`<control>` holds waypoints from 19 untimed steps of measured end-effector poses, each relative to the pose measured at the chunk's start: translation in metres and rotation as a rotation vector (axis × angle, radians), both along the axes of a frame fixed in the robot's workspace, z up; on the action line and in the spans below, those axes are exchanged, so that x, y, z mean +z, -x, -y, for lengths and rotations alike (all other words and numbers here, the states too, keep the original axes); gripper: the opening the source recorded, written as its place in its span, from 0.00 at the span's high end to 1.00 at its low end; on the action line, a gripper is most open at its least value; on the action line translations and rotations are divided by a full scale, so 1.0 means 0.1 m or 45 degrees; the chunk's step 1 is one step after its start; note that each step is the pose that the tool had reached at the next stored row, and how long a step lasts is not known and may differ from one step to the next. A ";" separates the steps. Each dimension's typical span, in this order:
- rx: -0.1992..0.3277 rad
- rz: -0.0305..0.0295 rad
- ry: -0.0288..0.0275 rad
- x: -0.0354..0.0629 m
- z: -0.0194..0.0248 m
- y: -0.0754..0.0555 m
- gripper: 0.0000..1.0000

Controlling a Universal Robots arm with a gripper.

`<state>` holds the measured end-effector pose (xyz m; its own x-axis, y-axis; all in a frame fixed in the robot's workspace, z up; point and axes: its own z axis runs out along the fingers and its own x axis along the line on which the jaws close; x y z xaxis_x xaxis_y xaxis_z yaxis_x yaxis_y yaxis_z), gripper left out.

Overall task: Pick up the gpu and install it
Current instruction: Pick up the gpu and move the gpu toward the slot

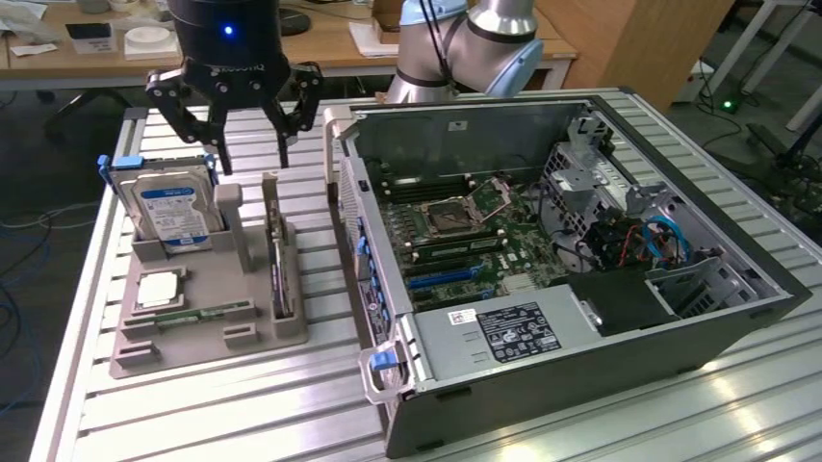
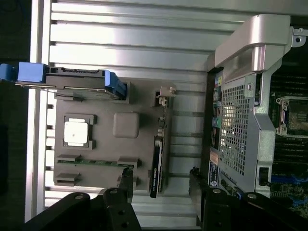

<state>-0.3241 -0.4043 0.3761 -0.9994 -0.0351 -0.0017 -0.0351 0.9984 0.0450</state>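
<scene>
The gpu (image 1: 279, 262) is a thin dark card standing on edge in a slot along the side of the grey holder tray (image 1: 206, 337) nearest the computer. In the wrist view the gpu (image 2: 156, 166) appears edge-on, with a pale bracket at one end. My gripper (image 1: 254, 159) hangs open and empty high above the gpu. In the wrist view the gripper (image 2: 161, 187) straddles one end of the card from well above, one finger on each side.
The silver hard drive (image 1: 167, 207) with a blue label stands upright in the tray, with a processor chip (image 1: 157, 289) and a green memory stick (image 1: 206, 313) lying in front. The open computer case (image 1: 565, 318) lies at the exterior view's right, its motherboard (image 1: 469, 231) exposed.
</scene>
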 end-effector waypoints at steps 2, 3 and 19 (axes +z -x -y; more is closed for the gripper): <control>0.007 0.0000 0.0000 -0.008 0.001 0.00 0.41; 0.009 0.0000 -0.0001 -0.014 0.003 0.00 0.41; 0.028 -0.0003 -0.0001 -0.105 0.034 0.01 0.41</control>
<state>-0.3247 -0.4077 0.3656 -0.9984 -0.0570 -0.0014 -0.0570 0.9974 0.0451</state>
